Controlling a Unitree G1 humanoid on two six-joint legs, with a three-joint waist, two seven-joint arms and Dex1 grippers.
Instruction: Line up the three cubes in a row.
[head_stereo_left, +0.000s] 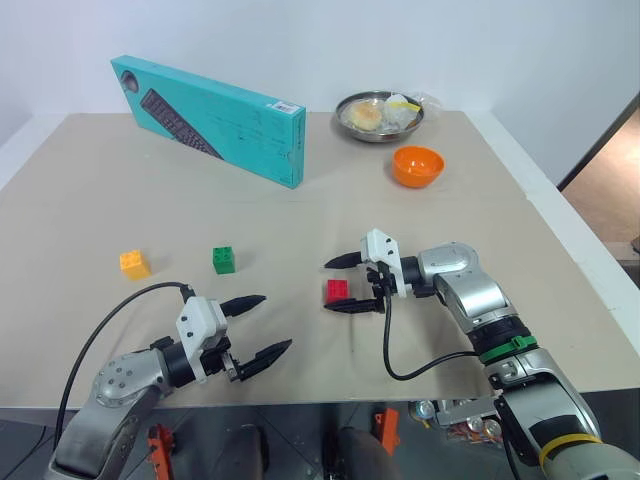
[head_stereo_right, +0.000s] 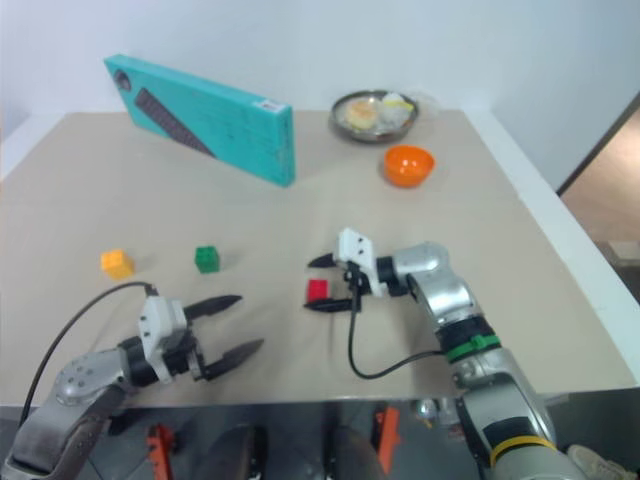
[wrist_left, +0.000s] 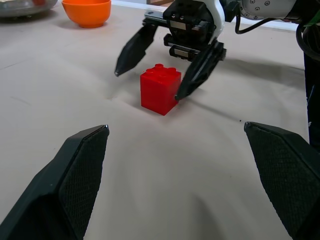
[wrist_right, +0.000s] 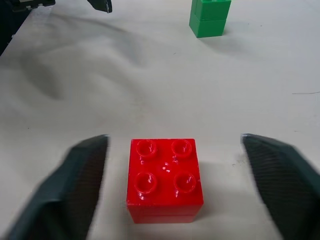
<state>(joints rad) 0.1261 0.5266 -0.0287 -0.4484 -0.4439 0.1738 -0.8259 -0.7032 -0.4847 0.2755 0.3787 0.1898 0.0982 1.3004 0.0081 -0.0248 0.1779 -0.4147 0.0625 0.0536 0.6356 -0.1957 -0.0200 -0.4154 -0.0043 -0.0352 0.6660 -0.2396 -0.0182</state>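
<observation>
Red cube (wrist_right: 165, 180) sits on the table between the right gripper's (head_stereo_left: 352, 284) released, spread jaws.

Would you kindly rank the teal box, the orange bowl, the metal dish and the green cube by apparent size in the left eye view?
1. teal box
2. metal dish
3. orange bowl
4. green cube, smallest though nearest the camera.

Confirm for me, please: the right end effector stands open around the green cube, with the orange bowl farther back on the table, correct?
Not quite: the right end effector stands open around the red cube, as the right wrist view shows; the green cube sits apart. The orange bowl is indeed farther back.
</observation>
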